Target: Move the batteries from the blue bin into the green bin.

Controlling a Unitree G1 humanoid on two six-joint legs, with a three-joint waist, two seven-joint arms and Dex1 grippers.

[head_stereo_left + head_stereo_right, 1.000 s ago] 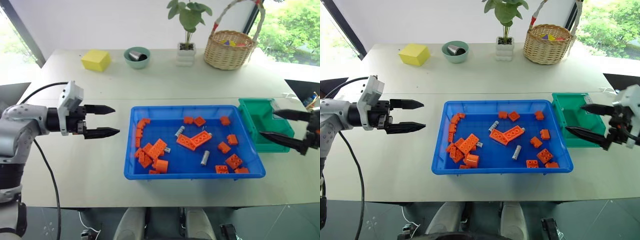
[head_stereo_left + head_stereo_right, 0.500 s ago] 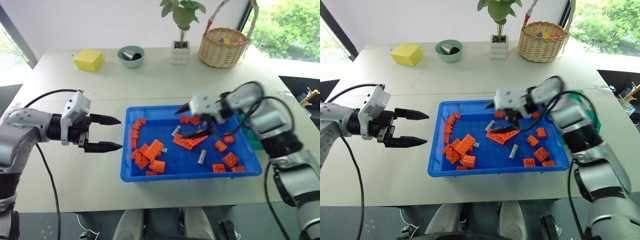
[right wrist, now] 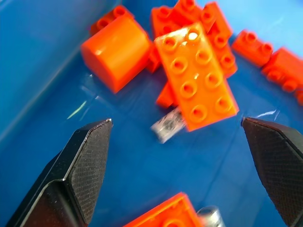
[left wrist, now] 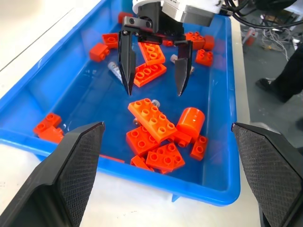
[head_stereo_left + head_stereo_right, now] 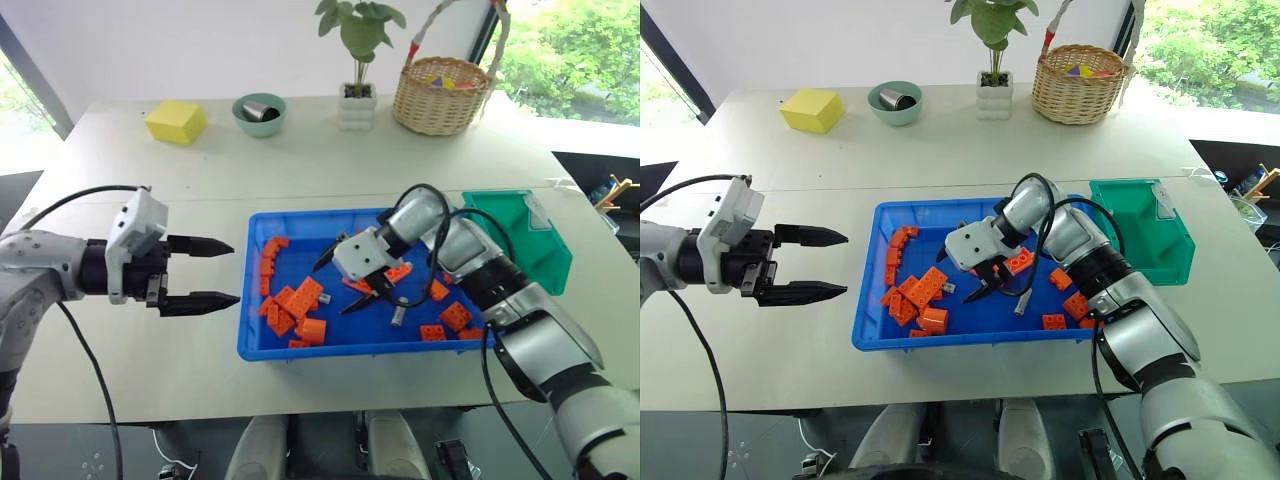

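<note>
- The target is a small silver battery (image 3: 168, 125) lying on the floor of the blue bin (image 5: 250, 340), half tucked under the edge of a long orange brick (image 3: 196, 78).
- An orange cylinder block (image 3: 116, 49) sits just beside it, so the space around it is tight.
- More batteries lie further along: one battery by the right arm (image 5: 398, 316), and another battery end (image 3: 210, 213) at the edge of the right wrist view.
- The right gripper (image 5: 337, 278) hangs over the middle of the blue bin, jaws spread wide and empty, tips pointing down at the brick pile.
- In my judgement the step in hand is the approach for a pick, and nothing is held yet.
- To do it well, I would centre the tucked battery between the two fingers (image 3: 80, 165), with the jaws across its short width, not along its length.
- Go down slowly: a finger landing on the long brick could lever it and roll the battery away.
- The left gripper (image 5: 203, 272) waits outside the blue bin's left wall, open and empty.
- The green bin (image 5: 535, 245) stands against the blue bin's right end, an easy carry once the grip is firm.
</note>
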